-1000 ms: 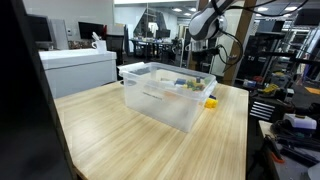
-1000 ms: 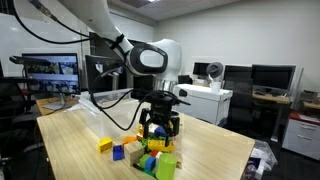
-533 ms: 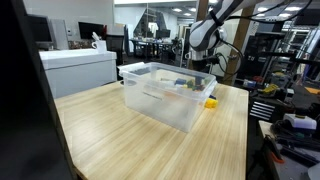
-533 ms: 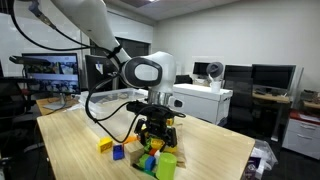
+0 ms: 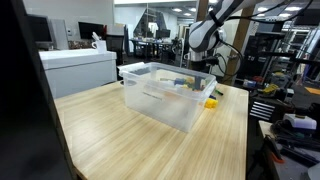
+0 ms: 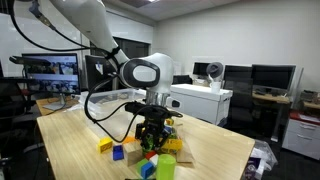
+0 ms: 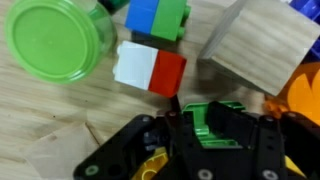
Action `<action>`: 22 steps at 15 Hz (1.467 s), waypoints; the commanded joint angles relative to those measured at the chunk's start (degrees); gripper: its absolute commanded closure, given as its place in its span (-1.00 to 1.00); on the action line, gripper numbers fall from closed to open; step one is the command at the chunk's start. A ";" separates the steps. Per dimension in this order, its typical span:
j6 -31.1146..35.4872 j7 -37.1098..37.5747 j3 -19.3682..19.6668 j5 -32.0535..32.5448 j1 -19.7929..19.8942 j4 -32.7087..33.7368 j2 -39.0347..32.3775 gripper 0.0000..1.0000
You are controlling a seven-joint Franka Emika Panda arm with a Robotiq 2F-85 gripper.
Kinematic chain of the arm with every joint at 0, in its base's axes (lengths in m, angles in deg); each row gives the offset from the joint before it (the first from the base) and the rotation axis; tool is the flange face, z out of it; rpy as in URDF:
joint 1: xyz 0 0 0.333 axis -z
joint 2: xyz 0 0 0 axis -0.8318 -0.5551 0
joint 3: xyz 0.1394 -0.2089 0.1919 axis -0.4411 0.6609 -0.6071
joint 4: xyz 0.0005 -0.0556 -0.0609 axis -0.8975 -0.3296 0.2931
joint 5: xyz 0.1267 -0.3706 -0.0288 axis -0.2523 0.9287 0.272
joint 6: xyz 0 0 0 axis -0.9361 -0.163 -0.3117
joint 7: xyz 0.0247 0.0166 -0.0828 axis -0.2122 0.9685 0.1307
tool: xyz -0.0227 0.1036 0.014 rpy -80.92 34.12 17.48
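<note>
In the wrist view my gripper (image 7: 207, 112) has its black jaws closed on a green toy block (image 7: 205, 135), down among a pile of toys on the wooden table. Just ahead lie a white-and-red block (image 7: 150, 70), a round green cup (image 7: 55, 42), a blue-and-green block (image 7: 160, 15) and a plain wooden cube (image 7: 255, 50). An orange piece (image 7: 305, 95) shows at the right edge. In an exterior view the gripper (image 6: 152, 136) stands low over the pile. In an exterior view the gripper is hidden behind a clear bin (image 5: 165, 95).
A yellow block (image 6: 104, 145), a blue block (image 6: 118, 153) and a green cylinder (image 6: 165, 165) lie round the gripper on the table (image 6: 80, 140). The clear plastic bin takes up the table's middle, with a yellow block (image 5: 210, 101) beside it. Desks and monitors stand behind.
The arm came down onto the toy pile and the jaws, wide open a second ago, have closed round the green block.
</note>
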 commanded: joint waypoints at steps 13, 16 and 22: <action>-2.81 -1.09 -3.66 -1.59 -4.59 -8.60 13.48 0.85; -4.45 -0.22 -3.18 -1.08 -5.63 -8.40 16.25 0.85; -6.05 1.89 -0.96 2.92 -6.53 -7.49 19.19 0.85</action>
